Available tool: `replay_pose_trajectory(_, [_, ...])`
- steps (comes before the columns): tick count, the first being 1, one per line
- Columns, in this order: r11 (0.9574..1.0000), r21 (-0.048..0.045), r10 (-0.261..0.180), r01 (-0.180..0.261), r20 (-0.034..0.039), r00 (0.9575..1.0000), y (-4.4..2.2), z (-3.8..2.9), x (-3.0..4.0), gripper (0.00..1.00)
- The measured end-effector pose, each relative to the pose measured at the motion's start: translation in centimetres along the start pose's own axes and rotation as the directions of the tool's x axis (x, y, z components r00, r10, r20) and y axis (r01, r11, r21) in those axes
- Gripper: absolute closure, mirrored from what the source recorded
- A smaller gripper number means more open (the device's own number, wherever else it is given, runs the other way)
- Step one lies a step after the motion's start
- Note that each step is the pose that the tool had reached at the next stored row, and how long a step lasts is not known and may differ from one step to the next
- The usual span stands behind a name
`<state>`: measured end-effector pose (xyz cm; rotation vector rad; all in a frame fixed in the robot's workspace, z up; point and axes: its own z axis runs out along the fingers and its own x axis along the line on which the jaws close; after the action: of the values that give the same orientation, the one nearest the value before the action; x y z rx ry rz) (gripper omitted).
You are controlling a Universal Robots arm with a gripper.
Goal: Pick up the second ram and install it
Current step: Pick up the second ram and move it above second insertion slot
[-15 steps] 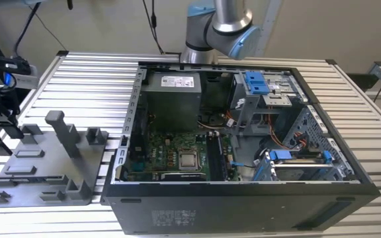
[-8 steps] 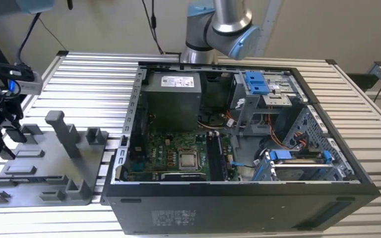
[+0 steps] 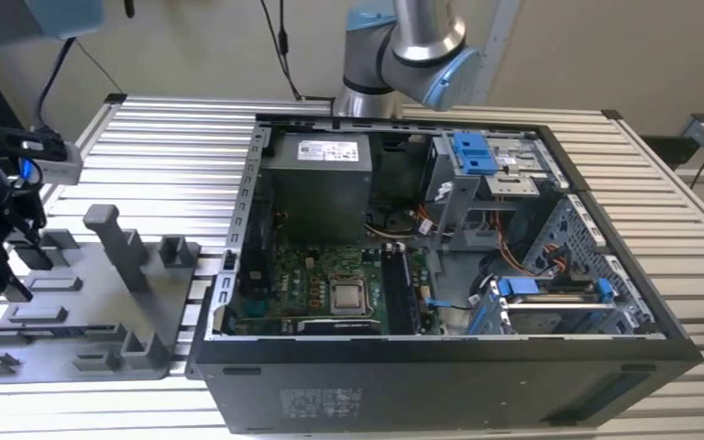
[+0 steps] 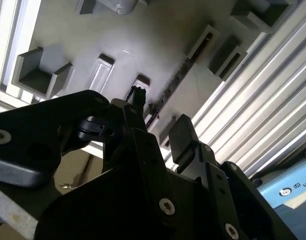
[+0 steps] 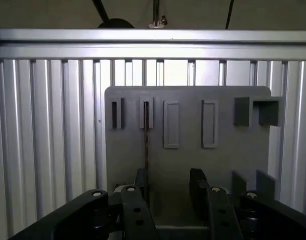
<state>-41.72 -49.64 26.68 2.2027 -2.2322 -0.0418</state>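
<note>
Closest to where I am standing, the open computer case [image 3: 450, 385] is lying on its side on the slatted metal table [image 3: 169, 137], with its green motherboard [image 3: 315, 275] facing up. Toward the exterior view's left, the grey tray [image 3: 95, 302] is sitting on the same slats. The gripper [image 3: 4, 275] is hanging over it with its fingers [image 5: 141, 182] spread apart, gripping nothing. The second ram [image 5: 146, 135] is standing on edge in one of the tray's slots. In the first wrist view it is running in toward the gap, just beside one finger, and I cannot tell whether that finger is touching it. To my eye the stick is sitting off-centre in the gap, so a closing finger may be shoving it sideways, tilting it in its slot or catching only a corner. Room is looking tight down on the tray, where neighbouring slots and upright posts [image 3: 117, 247] are crowding the stick. Straight above, the way is looking open, though the case's side wall is standing between tray and motherboard.
</note>
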Motion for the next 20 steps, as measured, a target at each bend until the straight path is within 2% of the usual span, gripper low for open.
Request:
replay_pose_trajectory(8, [1.0000, 0.0005, 0.000, 0.000, 0.0003, 1.0000, -0.03, 0.98, 0.39, 0.52])
replay_pose_trajectory(20, [1.0000, 0.0036, 0.000, 0.000, 0.0002, 1.0000, 0.07, 2.46, 0.55, 0.52])
